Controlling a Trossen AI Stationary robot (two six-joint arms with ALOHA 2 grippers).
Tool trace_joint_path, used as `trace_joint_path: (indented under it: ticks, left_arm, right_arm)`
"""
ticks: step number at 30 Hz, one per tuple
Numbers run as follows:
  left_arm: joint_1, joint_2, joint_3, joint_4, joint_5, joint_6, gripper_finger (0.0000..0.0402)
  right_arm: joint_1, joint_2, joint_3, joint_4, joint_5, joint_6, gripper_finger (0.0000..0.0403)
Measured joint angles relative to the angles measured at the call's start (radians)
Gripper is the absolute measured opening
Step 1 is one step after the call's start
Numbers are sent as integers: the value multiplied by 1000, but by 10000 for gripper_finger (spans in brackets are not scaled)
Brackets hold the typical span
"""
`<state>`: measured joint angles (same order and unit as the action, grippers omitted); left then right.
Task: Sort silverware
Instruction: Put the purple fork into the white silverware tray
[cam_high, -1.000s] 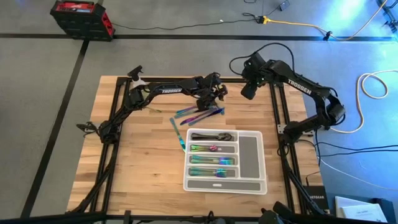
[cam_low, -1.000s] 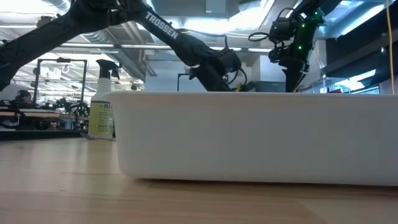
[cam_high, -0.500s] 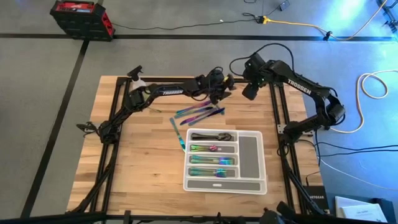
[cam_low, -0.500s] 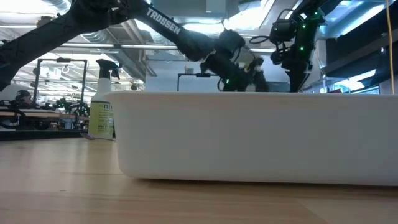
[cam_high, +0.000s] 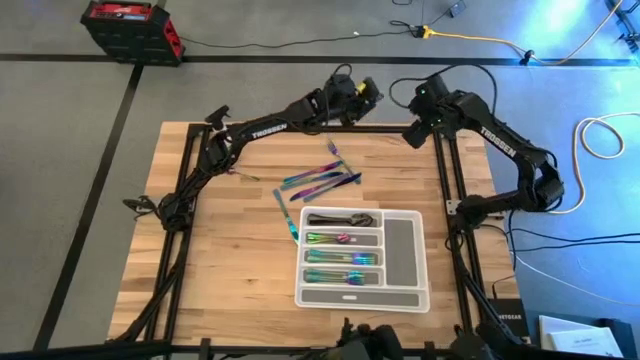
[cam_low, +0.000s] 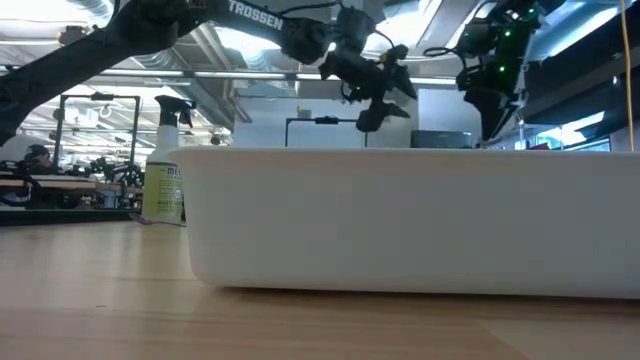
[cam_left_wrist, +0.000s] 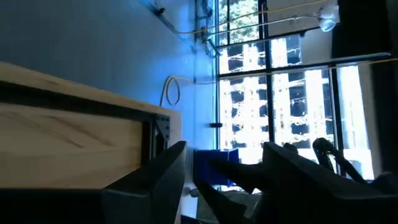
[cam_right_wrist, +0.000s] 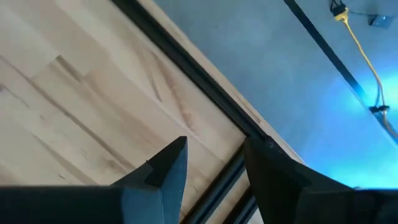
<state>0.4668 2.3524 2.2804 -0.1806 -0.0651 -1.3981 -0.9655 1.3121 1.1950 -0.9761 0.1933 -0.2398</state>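
Several loose iridescent silverware pieces (cam_high: 320, 181) lie flat on the wood at the table's far middle. One small piece (cam_high: 333, 150) lies just beyond them and another (cam_high: 287, 216) lies nearer the tray. The white tray (cam_high: 420, 298) holds dark spoons (cam_high: 338, 219) and iridescent pieces (cam_high: 338, 257) in separate slots. My left gripper (cam_high: 358, 95) (cam_low: 375, 95) (cam_left_wrist: 221, 180) is raised over the table's far edge, open, with nothing between its fingers. My right gripper (cam_high: 412, 133) (cam_right_wrist: 214, 162) hangs open over the far right corner.
The tray's white wall (cam_low: 400, 220) fills the low view and hides the table behind it. A yellow-green spray bottle (cam_low: 165, 170) stands on the table's far left. Black frame rails run along the table's edges (cam_right_wrist: 205, 81). Bare wood lies left of the tray.
My left gripper has risen from just above the loose silverware, gone toward the table's far edge and tipped from pointing down to nearly level. A small piece shows where it stood. My right gripper has shifted a little toward the right edge.
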Motion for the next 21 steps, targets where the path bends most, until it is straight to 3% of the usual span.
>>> trace_joint_path:
  ticks: [3, 13, 21]
  left_arm:
    - [4, 10, 1, -123, 24, -5, 198]
    - [-24, 166, -2, -252, 144, -110, 198]
    - [-21, 162, -2, -440, 155, 41, 198]
  right_arm:
    - [-35, -19, 0, 5, -21, -1, 143]
    - [-56, -28, 0, -2, -59, -2, 143]
    - [-56, -28, 0, -8, -73, -4, 143]
